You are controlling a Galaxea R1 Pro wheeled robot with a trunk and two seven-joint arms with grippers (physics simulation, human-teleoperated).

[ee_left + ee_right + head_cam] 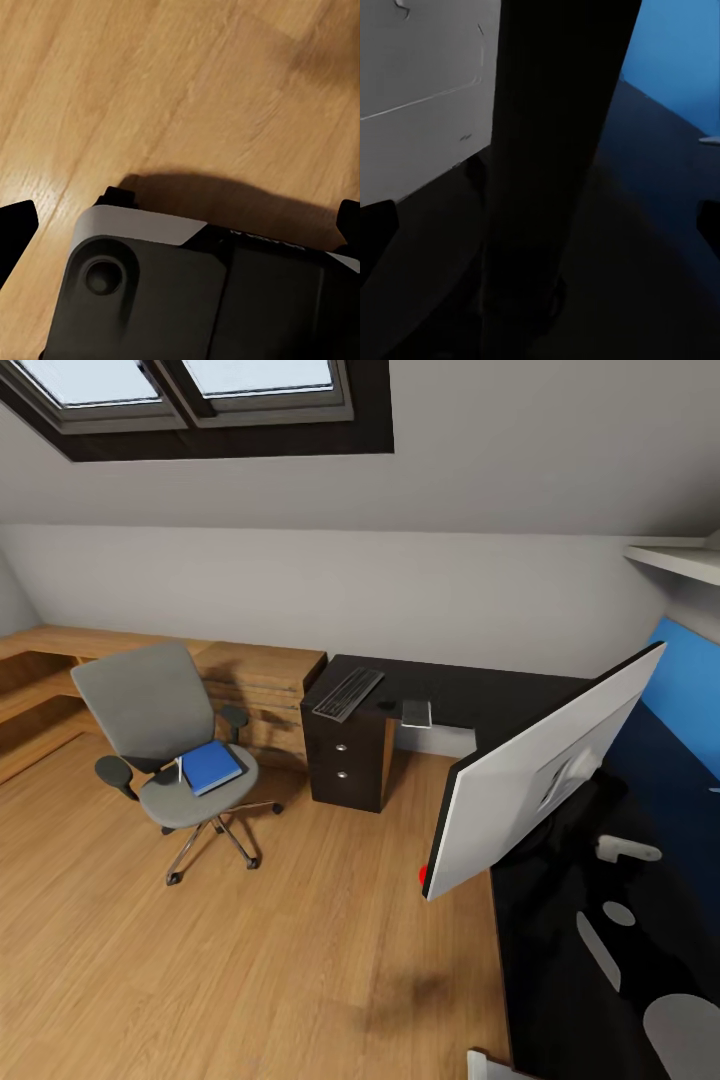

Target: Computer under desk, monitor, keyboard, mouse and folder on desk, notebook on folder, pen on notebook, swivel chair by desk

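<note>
The head view shows the room. At the left, the swivel chair stands on the wood floor, apart from the desk. The blue folder lies on its seat. Next comes the far part of the black desk, with the keyboard lying near its left end, over the dark drawer unit. A small grey notebook lies just right of the keyboard. Nearer, on the right part of the desk, the monitor stands with its pale back showing and a red dot at its low corner. A blue back panel is behind it.

The left wrist view shows wood floor and a dark robot part. The left claw is open.

The right wrist view shows what the head view hides: the monitor's dark stand up close, its grey back, and the blue panel. The right claw is open too.
</note>
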